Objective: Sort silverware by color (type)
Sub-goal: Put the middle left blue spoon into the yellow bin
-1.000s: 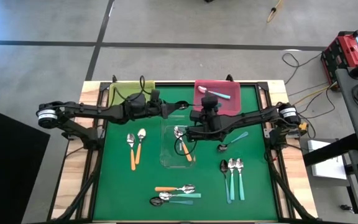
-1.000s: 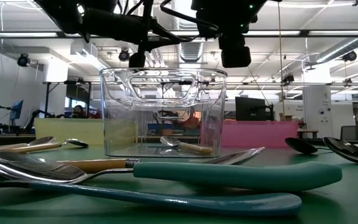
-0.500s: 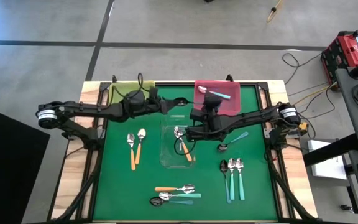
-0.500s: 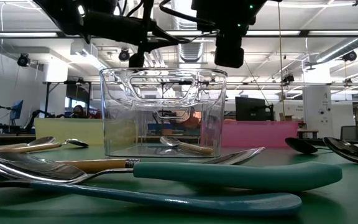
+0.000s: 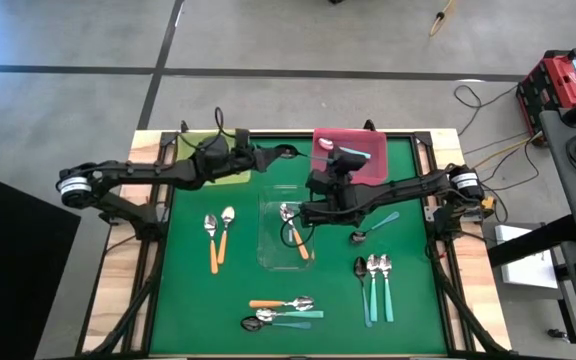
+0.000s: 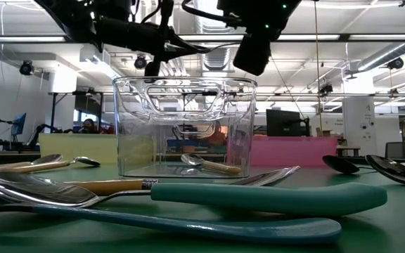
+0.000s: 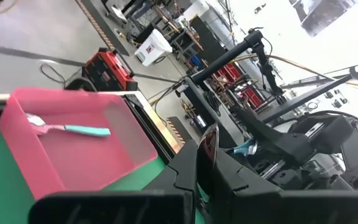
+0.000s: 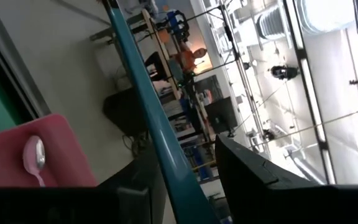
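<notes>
- Step in hand: right gripper (image 5: pixel 340 163) holds still, part open, by the pink tray (image 5: pixel 378 172). It hovers at that tray's near edge, on the side facing the clear tray (image 5: pixel 268 250).
- Right gripper's fingers stand part open, the teal handle loose between them; the handle runs up past the fingers in the right wrist view.
- Left gripper (image 5: pixel 268 155) is fully closed on a spoon with a dark bowl (image 7: pixel 210 144), between the yellow tray (image 5: pixel 190 145) and the pink tray; handle colour not visible.
- Next move, as I judge it: close the right gripper. The spoon should lie beside the one there, not on the rim.
- Count, high view: pink tray holds one teal spoon (image 5: pixel 348 151).
- Clear tray: one spoon, with an orange handle.
- Loose on the green mat (image 5: pixel 408 300), outward from the clear tray: two orange-handled, three teal, a mixed cluster of about three, one or two near the right arm.
- Trays: three.
</notes>
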